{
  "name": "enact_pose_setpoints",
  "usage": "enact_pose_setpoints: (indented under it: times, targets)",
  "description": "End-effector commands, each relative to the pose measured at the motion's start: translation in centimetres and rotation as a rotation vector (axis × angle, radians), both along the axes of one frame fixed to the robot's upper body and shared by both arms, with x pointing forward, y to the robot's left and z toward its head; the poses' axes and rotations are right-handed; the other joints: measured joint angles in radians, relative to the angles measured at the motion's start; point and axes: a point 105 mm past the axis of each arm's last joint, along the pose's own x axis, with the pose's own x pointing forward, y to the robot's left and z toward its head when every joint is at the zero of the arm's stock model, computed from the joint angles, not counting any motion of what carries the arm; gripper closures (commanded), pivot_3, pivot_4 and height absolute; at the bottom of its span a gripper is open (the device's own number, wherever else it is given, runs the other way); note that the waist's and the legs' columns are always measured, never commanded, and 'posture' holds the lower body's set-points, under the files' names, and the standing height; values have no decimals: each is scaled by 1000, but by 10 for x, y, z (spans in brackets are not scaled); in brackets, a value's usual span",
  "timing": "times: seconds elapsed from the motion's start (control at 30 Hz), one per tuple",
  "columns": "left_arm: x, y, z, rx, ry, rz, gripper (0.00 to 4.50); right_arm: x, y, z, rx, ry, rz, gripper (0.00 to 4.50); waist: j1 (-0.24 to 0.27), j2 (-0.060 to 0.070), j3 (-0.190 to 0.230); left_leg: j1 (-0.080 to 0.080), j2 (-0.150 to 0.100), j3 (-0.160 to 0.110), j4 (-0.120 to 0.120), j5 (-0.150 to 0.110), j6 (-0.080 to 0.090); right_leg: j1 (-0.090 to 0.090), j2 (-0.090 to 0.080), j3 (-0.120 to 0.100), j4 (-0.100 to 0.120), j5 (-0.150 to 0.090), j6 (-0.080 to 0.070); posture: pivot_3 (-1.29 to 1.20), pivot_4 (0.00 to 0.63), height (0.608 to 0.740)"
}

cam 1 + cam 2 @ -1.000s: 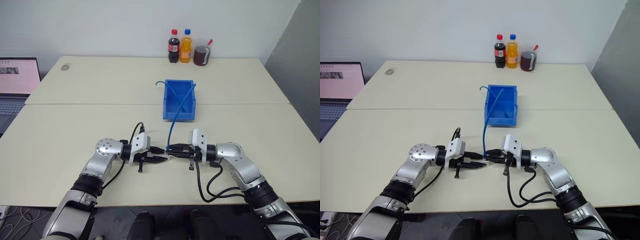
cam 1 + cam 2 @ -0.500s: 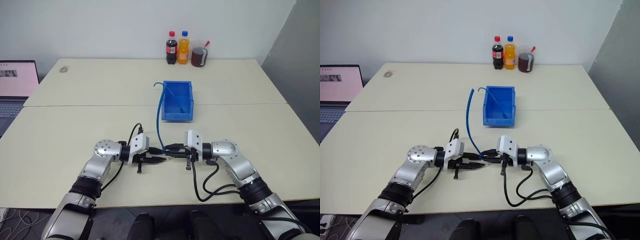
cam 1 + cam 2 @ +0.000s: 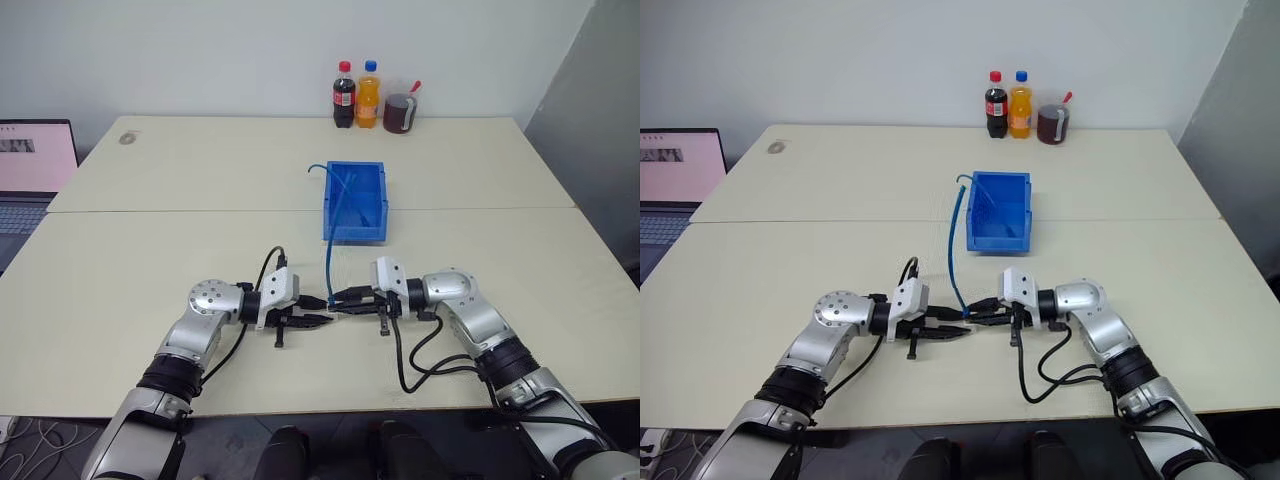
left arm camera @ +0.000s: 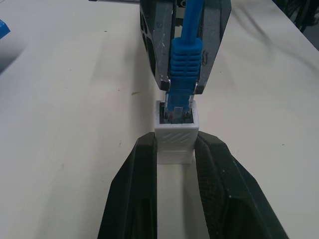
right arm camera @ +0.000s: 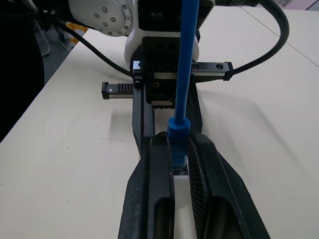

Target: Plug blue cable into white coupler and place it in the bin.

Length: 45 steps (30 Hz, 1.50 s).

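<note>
White coupler point(image 4: 174, 137) we grasp in our left end effector point(image 4: 175, 164); our right end effector point(image 5: 180, 154) clenches the cable point(image 5: 182, 74) plug, seated in its socket, above the surface point(image 3: 150, 260).

Between the earlier pictures and now the blue cable point(image 3: 328, 245) changes its sweep. A second back it rises from the grippers in a nearly straight slant and crosses the front lip of the bin point(image 3: 355, 232) into the bin's right half. Half a second back it bows wide to the left, arching clear of the bin's left wall. Now it stands closer in, climbing steeply beside the bin's front left corner and leaning over its left part. The right gripper point(image 3: 345, 297) turns a little, its forearm angled more steeply toward the table's near edge.
</note>
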Motion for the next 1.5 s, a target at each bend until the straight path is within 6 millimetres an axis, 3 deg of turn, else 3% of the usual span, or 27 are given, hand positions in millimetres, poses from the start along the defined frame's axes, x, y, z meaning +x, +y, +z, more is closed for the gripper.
enact_pose_setpoints:
  times: [0.03,0.33,0.57,0.7,0.9,1.13,1.33,1.5]
  targets:
    - [-4,0,-2,14,-2,-5,3752,6,-6,-12,-39,64,-44,4356,0,0,0,0,0,0,0,0,0,0,0,0,0,0,0,0,150,740]
    - [-3,0,-1,17,-13,1,3752,-19,-9,-43,-56,226,-71,4356,0,0,0,0,0,0,-1,0,0,0,0,1,-1,0,0,0,150,740]
    - [-3,0,-1,18,-27,4,3752,-23,-6,-48,-58,226,-100,4356,0,0,-1,0,0,1,-1,0,0,0,0,0,-1,-1,0,0,150,740]
    - [-2,1,5,4,-24,2,2805,-14,-7,-36,-23,210,-134,4356,0,0,0,0,0,0,-1,0,0,0,0,0,-1,-1,0,0,150,740]
    - [-1,15,32,-86,-73,148,1559,-2,-9,1,89,221,-215,4356,-2,1,0,-1,1,0,-1,0,0,-1,0,0,-1,-1,0,0,150,740]
    - [-17,22,98,-268,-168,370,68,36,-17,91,343,417,-379,4356,-2,2,5,-8,3,-2,0,0,0,-7,-3,1,1,0,-1,0,150,740]
    - [-14,31,124,-333,-240,576,30,96,-25,136,388,491,-578,4356,-3,2,5,-9,0,-1,-2,0,0,-8,-2,1,0,0,-1,0,150,740]
    - [-6,34,124,-403,-269,759,30,145,-25,158,418,477,-782,4356,-2,2,5,-11,-1,2,-3,0,0,-12,-2,2,0,2,-5,0,150,740]
